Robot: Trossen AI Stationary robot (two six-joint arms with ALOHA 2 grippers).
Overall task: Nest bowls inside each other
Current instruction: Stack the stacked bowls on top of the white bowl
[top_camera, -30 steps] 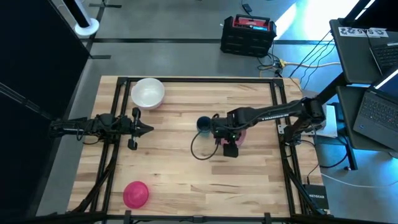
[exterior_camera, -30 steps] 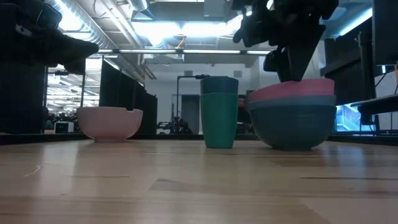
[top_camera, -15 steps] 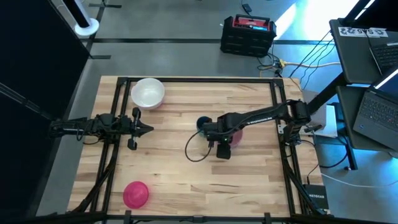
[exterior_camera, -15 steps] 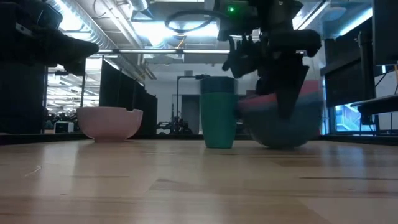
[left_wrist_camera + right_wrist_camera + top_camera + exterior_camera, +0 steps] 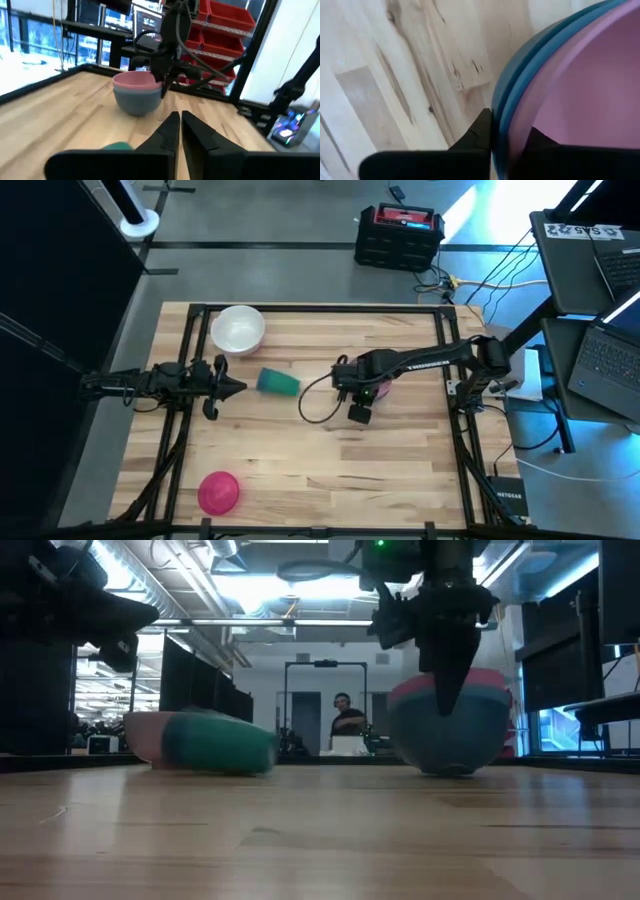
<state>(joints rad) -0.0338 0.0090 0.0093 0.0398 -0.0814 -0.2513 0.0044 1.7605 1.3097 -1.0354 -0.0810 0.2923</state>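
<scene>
A pale pink bowl sits nested in two blue bowls, forming a stack (image 5: 381,391) (image 5: 450,730) at mid table. My right gripper (image 5: 363,391) (image 5: 446,690) points down and is shut on the stack's rim. A white bowl (image 5: 238,329) stands at the far left, and a magenta bowl (image 5: 218,491) lies at the near left. The small green cup (image 5: 278,382) (image 5: 218,746) lies on its side between the two arms. My left gripper (image 5: 238,388) (image 5: 180,131) hovers level at the left with its fingers shut and nothing in them. My right gripper pinches the stack's rim (image 5: 502,116) on the side toward the table's near edge. One finger (image 5: 481,131) is outside the blue wall and the other (image 5: 540,144) is inside the pink bowl. The fingers come from above. The stack sits tilted, its bottom (image 5: 452,770) on the table.
Black frame rails (image 5: 190,310) run along the table's edges. A loose cable (image 5: 315,408) loops from my right arm over the wood. Bare wood lies between the cup and the magenta bowl. A person (image 5: 347,720) sits in the room beyond the table.
My right gripper has come down and shut on the stack's rim, and the stack has tipped. The green cup, which stood upright just left of the stack, has fallen on its side and travelled toward the table's left edge.
</scene>
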